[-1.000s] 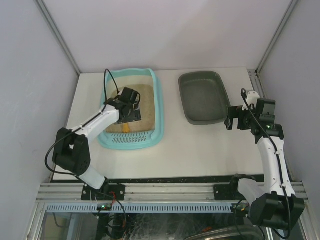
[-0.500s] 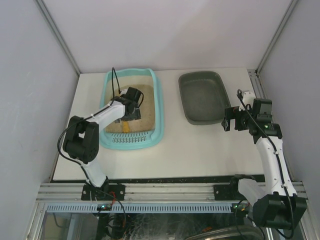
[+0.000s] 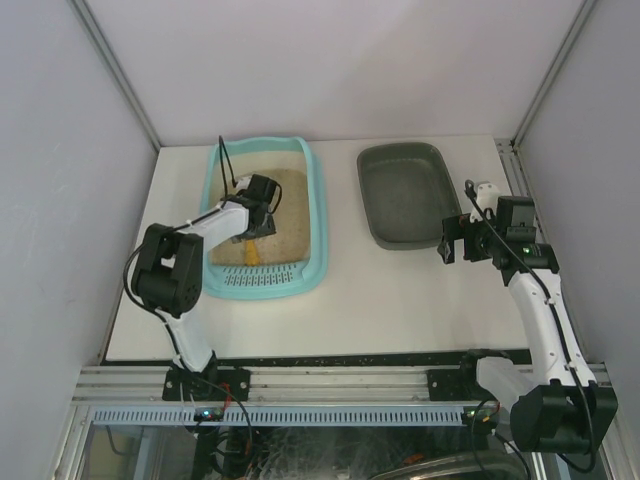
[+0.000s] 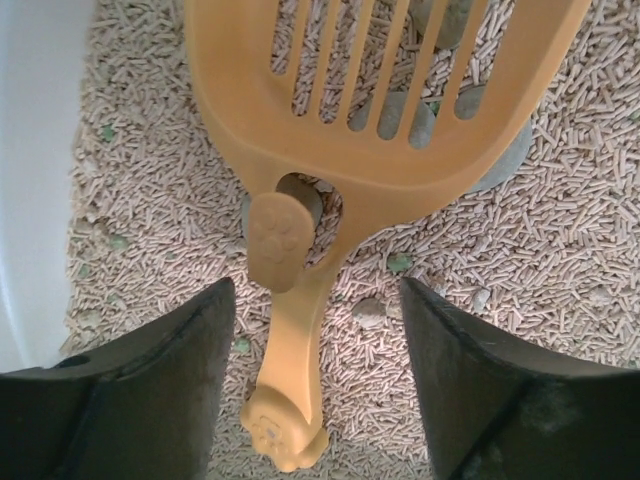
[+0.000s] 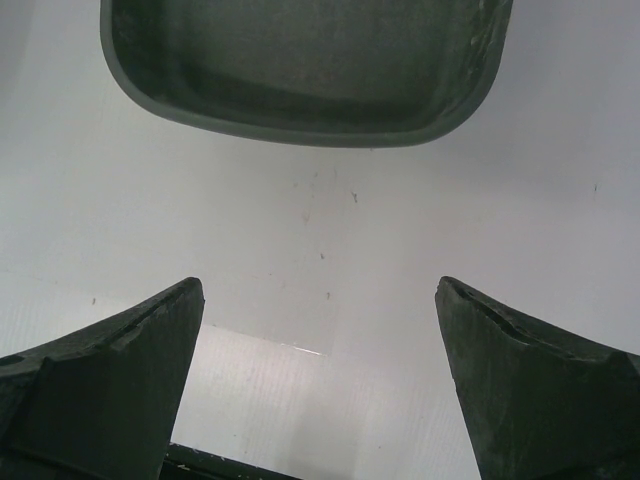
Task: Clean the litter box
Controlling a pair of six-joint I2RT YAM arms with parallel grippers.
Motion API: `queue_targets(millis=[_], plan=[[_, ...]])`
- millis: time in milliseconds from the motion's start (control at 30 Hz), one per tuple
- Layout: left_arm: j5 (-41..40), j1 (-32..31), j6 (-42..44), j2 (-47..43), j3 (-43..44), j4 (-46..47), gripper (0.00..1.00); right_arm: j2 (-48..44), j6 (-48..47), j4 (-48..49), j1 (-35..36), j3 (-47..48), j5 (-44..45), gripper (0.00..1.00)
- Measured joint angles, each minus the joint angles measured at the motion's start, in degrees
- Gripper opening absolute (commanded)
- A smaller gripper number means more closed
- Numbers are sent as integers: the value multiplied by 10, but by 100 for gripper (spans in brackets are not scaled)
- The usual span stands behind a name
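The light-teal litter box (image 3: 317, 225) holds tan pellet litter (image 4: 560, 250). An orange slotted scoop (image 4: 380, 140) lies on the litter, with its handle (image 4: 292, 370) pointing toward the box's grate end (image 3: 255, 281). Grey lumps (image 4: 507, 160) show under and beside the scoop head. My left gripper (image 4: 315, 290) hangs low over the litter, open. Its fingers (image 4: 170, 380) stand on either side of the handle with a gap on each side. My right gripper (image 5: 320, 285) is open over bare table, just in front of the dark grey tray (image 5: 300, 60).
The dark grey tray (image 3: 405, 200) sits at the back right with nothing in it. The litter box's pale wall (image 4: 35, 170) is close on the left of my left fingers. Enclosure walls ring the table; its front edge (image 3: 330, 358) lies near the arm bases.
My left arm has folded up, its elbow risen, and the gripper has settled over the scoop handle. The right gripper has drifted a little left toward the grey tray.
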Motion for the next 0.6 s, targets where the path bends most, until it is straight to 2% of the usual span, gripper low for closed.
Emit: queue_targets(millis=[33, 100, 200, 367, 600], plan=[[1, 0, 0, 4, -1, 5, 56, 0, 0, 0, 1, 0, 0, 100], [5, 0, 0, 12, -6, 17, 50, 0, 0, 0, 1, 0, 2, 100], [6, 0, 0, 24, -7, 24, 46, 1, 0, 0, 1, 0, 7, 100], [15, 0, -1, 34, -7, 35, 15, 1, 0, 0, 1, 0, 9, 100], [13, -5, 0, 28, -4, 16, 13, -10, 0, 0, -4, 0, 7, 100]])
